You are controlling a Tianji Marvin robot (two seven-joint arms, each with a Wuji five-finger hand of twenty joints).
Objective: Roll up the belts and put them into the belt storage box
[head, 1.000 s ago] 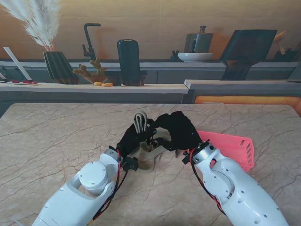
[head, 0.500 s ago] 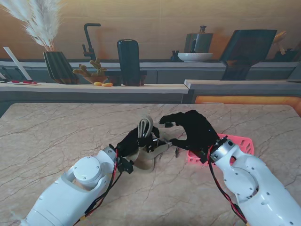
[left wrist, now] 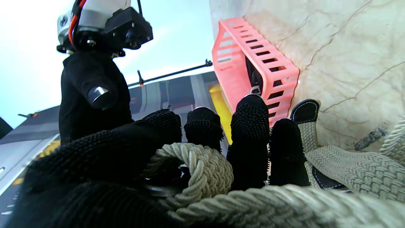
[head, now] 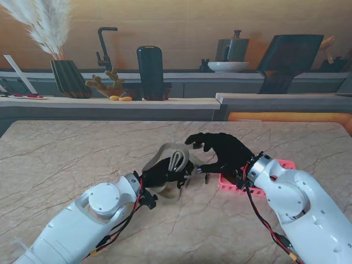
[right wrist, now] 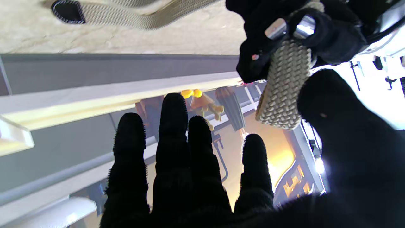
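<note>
Beige woven belt [head: 171, 160] clenched in black-gloved left hand [head: 165, 177], keeping the coil from unrolling. Right hand [head: 223, 153] released, fingers spread, beside pink slotted plastic box [head: 275, 165].

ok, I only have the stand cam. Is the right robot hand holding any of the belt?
Observer: No. The right wrist view shows the right robot hand empty with its fingers spread. The belt coil is gripped by the left robot hand.
Operator: Anything in the box?
Observer: The left wrist view shows something dark inside the pink box, seen through the slots. I can't tell what it is.
Operator: Where is the belt's loose end?
Observer: Its dark tip lies on the table, close to the box's wall but outside it.
</note>
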